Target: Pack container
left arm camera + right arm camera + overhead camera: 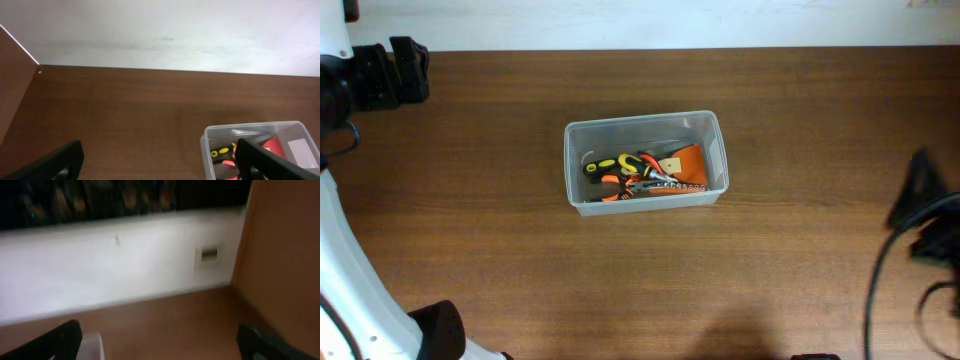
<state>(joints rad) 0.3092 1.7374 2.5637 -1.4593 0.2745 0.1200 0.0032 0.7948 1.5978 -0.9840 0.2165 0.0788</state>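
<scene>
Overhead first: the container [645,121] sits near the middle of the table [770,280], long side running 9 to 3 o'clock. Inside lie a yellow-and-black handled tool [605,163], orange-handled pliers [617,190] and a flat orange piece [688,160], bunched toward the 6 o'clock wall. The left arm [380,75] is off at 10 o'clock and the right arm [925,205], blurred, at 3 o'clock, both well apart from the bin. From this height I cannot tell how their jaws stand.

Next, the left wrist view: the left gripper [160,162] has its two dark fingers [55,162] spread wide at 7 and 5 o'clock, with bare tabletop between them. The container's corner shows at 4 o'clock, partly behind one finger, with the yellow handle and something red visible through its open top.

Lastly, the right wrist view, which is blurred: the right gripper [160,342] is likewise spread wide and pinches nothing. A white wall [125,265] fills the middle. A pale see-through corner shows at 7 o'clock; whether it is the bin I cannot tell.
</scene>
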